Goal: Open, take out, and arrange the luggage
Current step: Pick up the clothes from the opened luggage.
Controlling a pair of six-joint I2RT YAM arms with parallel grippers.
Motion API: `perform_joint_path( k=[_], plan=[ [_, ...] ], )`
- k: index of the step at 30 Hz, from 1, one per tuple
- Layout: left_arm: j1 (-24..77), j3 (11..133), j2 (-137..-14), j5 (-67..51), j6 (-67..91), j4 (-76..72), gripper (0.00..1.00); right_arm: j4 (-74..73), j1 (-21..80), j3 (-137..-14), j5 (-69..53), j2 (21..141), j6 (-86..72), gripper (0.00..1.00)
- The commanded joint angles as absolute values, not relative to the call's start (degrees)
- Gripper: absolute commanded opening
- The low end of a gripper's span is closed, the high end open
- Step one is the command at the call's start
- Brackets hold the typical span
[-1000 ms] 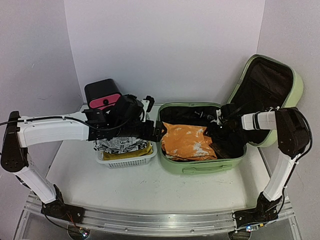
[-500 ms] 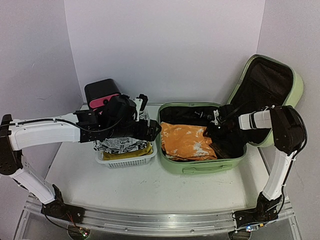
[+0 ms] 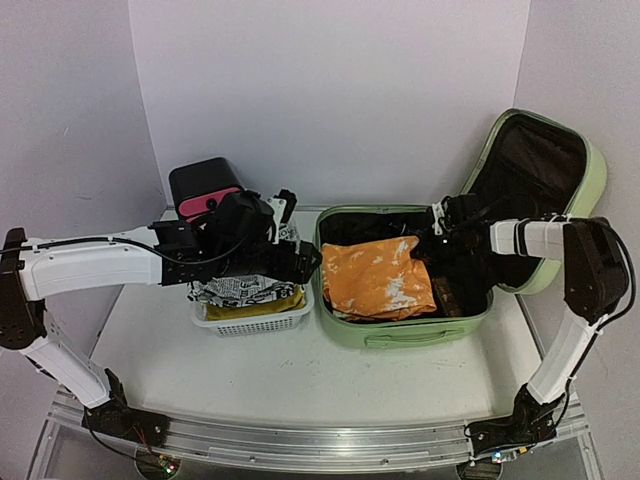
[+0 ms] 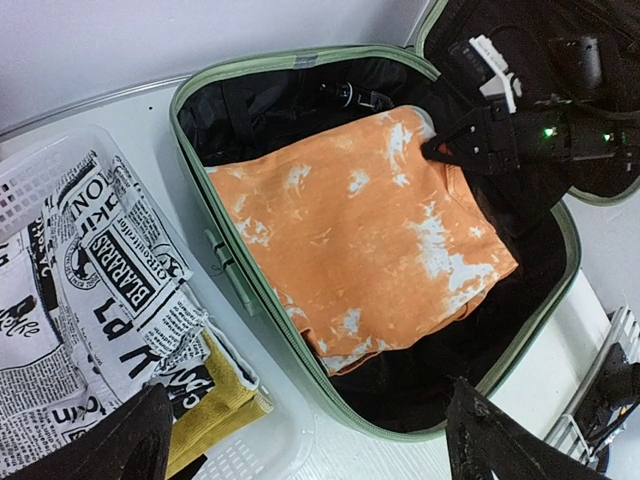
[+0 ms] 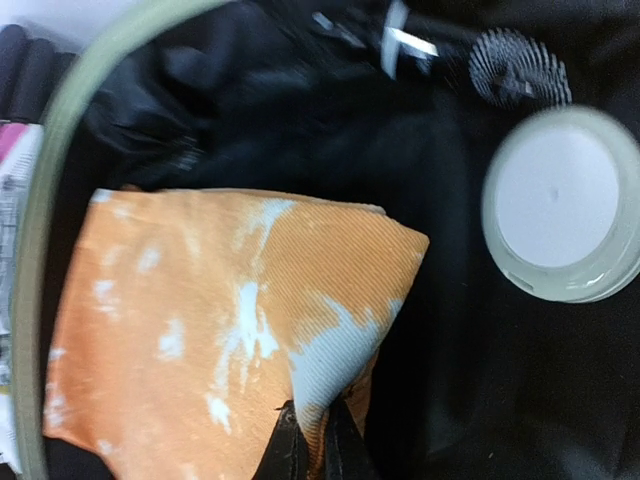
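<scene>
Open-topped luggage (image 3: 400,335) (lid (image 3: 535,165) back-right, upright)

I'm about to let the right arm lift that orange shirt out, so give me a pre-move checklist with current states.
1. The luggage lid open: ok.
2. Right gripper shut on the orange shirt corner: ok.
3. Left gripper open, off the shirt: ok.
4. Nothing lying on the shirt; white jar sits apart: ok.
5. Room in the basket, already holding printed cloth: cannot tell.
</scene>
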State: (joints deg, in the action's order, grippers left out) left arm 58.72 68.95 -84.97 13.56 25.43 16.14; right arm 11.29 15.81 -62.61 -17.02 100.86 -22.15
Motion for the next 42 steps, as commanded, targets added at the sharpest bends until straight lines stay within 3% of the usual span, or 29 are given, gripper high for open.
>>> perform_joint_path(
  k=[1,19,26,31,42],
  plan=[
    [58.5,72.5,-86.4,12.4,24.6,16.1,0.96,11.9,16.2,-64.9,-20.6,94.8,-22.0,0.00],
    [58.6,76.7,-92.3,7.8,25.0,17.1,0.94,9.0,16.1,-70.7,-27.2,89.3,-26.8,0.00],
    [58.5,78.5,-94.7,5.0,25.2,17.0,0.93,-3.4,16.1,-70.5,-9.6,88.3,-26.7,0.02],
    [58.6,79.3,-95.8,4.0,25.1,17.1,0.93,-4.5,16.1,-66.2,1.4,87.4,-25.2,0.08],
    [58.5,83.4,-100.0,-3.8,24.0,17.2,0.93,-9.7,16.0,-64.8,4.3,83.0,-28.0,0.02]
  ],
)
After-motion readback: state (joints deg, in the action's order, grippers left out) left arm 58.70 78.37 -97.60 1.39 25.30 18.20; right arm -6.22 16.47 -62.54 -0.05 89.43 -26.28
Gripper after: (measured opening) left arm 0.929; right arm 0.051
